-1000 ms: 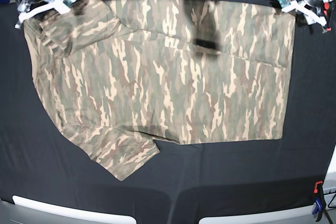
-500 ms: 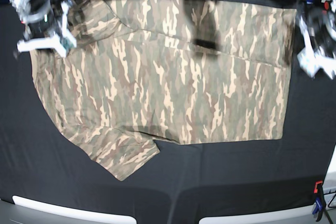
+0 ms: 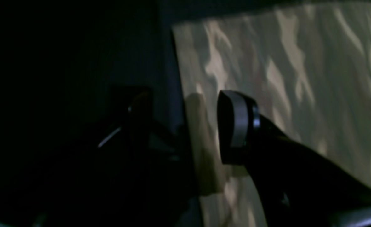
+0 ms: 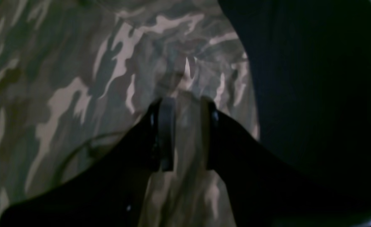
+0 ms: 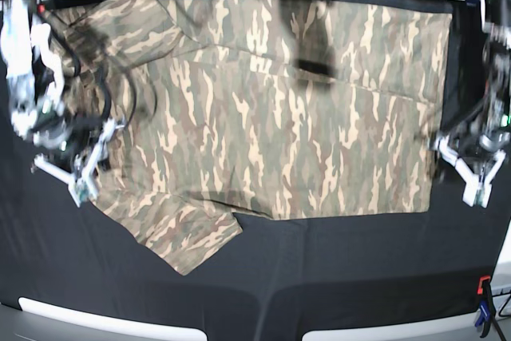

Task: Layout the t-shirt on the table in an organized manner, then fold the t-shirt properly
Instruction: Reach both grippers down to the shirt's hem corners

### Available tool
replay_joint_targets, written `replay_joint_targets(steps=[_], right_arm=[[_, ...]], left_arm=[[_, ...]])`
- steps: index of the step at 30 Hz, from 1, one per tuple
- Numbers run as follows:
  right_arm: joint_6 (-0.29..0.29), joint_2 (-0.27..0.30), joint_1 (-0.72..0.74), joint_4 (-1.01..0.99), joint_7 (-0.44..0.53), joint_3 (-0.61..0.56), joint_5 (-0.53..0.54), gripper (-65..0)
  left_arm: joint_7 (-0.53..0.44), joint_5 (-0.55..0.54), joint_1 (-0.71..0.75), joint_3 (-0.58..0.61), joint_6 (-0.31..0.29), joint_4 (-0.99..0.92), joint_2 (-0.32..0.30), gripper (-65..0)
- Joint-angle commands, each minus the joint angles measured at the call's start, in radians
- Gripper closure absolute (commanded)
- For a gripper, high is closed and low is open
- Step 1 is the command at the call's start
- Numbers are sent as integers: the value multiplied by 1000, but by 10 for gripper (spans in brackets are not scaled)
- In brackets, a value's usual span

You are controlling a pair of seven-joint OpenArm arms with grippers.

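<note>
Camouflage t-shirt (image 5: 271, 117) lies spread flat on the black bench (image 5: 319, 277), reaching its far edge; one sleeve angled toward near left

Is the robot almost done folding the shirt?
Not yet. The t-shirt already lies spread fairly flat on the table. Right now both grippers hang over its side edges: the left gripper open, the right gripper part-closed above the cloth. All the folding is left.
</note>
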Motion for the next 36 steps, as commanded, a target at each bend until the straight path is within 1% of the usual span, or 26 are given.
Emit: replay_joint_targets(steps=[1, 4, 7, 10, 12, 13, 15, 17, 20, 22, 24, 27, 30, 32, 34, 35, 36], right_arm=[[14, 19, 66, -32, 6, 11, 32, -136], [92, 18, 216, -203, -66, 11, 125, -136], [178, 18, 361, -371, -154, 11, 195, -136], [259, 17, 480, -512, -206, 11, 221, -136], [293, 15, 543, -587, -225, 11, 220, -136], [307, 15, 569, -618, -229, 11, 220, -136], [317, 14, 607, -671, -226, 11, 221, -136], [325, 14, 633, -705, -223, 11, 221, -136], [330, 15, 645, -721, -213, 11, 220, -136], [329, 15, 645, -721, -190, 11, 220, -136], [329, 15, 645, -721, -159, 11, 216, -136], [328, 15, 645, -721, -76, 11, 212, -137], [328, 15, 645, -721, 31, 11, 214, -136], [329, 11, 645, -721, 89, 11, 237, -136], [332, -8, 651, -722, 98, 11, 210, -137], [344, -26, 658, -726, 100, 11, 158, -156], [373, -47, 668, -740, 111, 10, 100, -214]], left_arm=[[-17, -10, -60, -7, -7, -34, -6, -314], [-14, -10, -184, -6, -8, -208, 22, -314], [-15, -8, -296, -6, -13, -381, 44, -314], [-29, 35, -391, -4, -46, -555, 61, -314], [-31, 60, -441, -3, -53, -664, 69, -314], [-35, 65, -460, -3, -71, -708, 72, -314], [-50, 70, -480, -3, -100, -774, 80, -314], [-48, 69, -481, -3, -127, -800, 95, -314], [-9, 70, -475, -3, -181, -802, 123, -314], [13, 70, -470, -3, -192, -802, 143, -307], [33, 69, -467, -3, -200, -802, 157, -260], [39, 70, -462, -3, -201, -802, 165, -170], [34, 70, -456, -3, -201, -802, 162, 0], [31, 70, -455, -3, -199, -802, 157, 0], [31, 70, -455, -3, -198, -802, 154, 0], [30, 70, -455, -3, -198, -802, 153, 0], [27, 70, -455, -3, -198, -802, 151, 0]])
